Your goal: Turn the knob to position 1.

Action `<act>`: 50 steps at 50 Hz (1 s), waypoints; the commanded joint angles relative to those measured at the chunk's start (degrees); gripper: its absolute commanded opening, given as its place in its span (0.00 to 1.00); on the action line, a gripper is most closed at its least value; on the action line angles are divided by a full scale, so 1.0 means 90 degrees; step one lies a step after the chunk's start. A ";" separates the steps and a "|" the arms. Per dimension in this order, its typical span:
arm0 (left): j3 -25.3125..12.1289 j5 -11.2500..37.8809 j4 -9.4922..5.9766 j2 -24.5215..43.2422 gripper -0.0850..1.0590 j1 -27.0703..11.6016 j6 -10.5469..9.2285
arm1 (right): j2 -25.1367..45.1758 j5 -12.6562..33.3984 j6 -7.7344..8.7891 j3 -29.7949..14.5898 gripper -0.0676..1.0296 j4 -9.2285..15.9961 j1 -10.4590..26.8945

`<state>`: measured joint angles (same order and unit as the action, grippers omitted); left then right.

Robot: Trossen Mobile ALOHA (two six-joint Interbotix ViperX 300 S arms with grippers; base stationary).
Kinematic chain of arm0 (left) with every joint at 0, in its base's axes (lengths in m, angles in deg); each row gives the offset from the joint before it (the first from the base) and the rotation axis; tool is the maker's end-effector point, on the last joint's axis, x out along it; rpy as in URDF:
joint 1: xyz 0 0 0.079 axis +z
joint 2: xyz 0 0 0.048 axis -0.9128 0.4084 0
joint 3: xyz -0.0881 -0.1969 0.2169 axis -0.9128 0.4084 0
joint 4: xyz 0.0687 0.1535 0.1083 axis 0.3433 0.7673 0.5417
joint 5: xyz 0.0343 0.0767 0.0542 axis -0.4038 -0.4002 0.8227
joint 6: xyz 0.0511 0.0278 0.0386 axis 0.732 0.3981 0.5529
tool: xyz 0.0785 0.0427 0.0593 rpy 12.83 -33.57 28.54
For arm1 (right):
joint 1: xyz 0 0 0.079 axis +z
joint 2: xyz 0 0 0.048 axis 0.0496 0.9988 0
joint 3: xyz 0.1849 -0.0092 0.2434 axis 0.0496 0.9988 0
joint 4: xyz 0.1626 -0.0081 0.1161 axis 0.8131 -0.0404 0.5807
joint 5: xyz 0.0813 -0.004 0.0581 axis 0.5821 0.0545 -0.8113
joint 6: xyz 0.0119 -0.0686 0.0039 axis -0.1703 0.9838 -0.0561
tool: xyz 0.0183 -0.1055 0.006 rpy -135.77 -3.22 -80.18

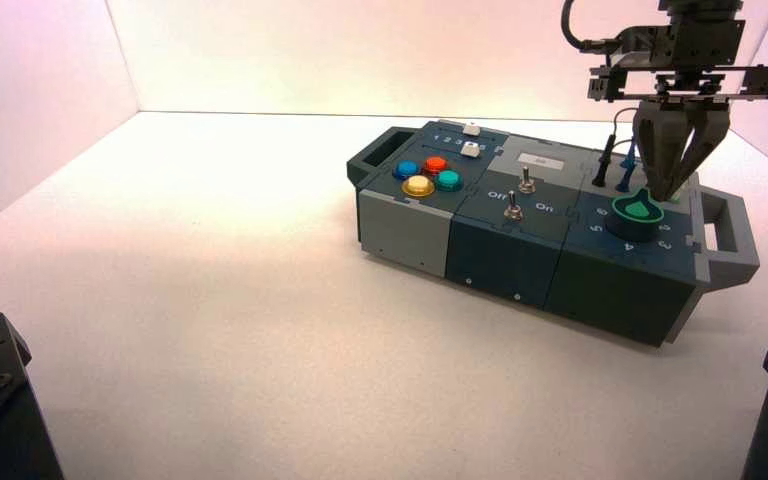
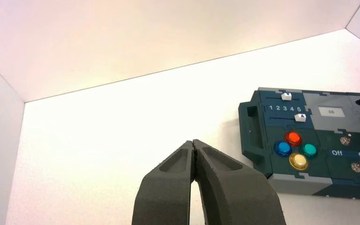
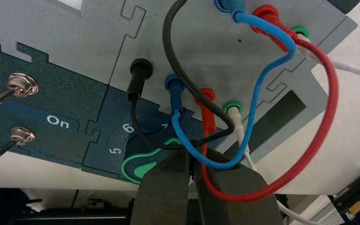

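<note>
Knob [image 3: 145, 168] sat at the right end of the box [image 1: 505, 270], on its dark front panel, and I had the right gripper [image 1: 662, 198] poised over its far edge, with the wires [image 3: 330, 93] looping across its tips; I judged that any sweep or twist there could snag one and tug a plug [image 3: 140, 75] loose, or skid off the dial. Its jaws were nearly closed, apparently holding nothing, though I couldn't tell whether they touched the knob. My left gripper [image 2: 193, 140] waited, closed, left of the box.
</note>
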<state>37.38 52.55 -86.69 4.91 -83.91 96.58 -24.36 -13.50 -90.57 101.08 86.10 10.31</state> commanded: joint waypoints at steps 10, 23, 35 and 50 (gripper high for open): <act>-0.0098 -0.0059 0.0010 -0.0020 0.05 -0.0039 0.0029 | -0.0078 0.0029 0.0010 -0.0146 0.04 0.0059 0.0049; -0.0068 -0.0068 0.0020 -0.0098 0.05 -0.0039 0.0029 | -0.0078 0.0049 0.0020 -0.0146 0.04 0.0078 0.0068; -0.0068 -0.0068 0.0020 -0.0107 0.05 -0.0039 0.0039 | -0.0146 0.0088 0.0020 -0.0049 0.04 0.0068 0.0068; -0.0039 -0.0098 0.0020 -0.0088 0.05 -0.0039 0.0029 | -0.1113 0.0078 0.0137 -0.0029 0.04 -0.0039 0.0068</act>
<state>37.82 52.46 -86.60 3.77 -83.83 96.58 -29.63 -12.88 -90.13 101.35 85.92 10.75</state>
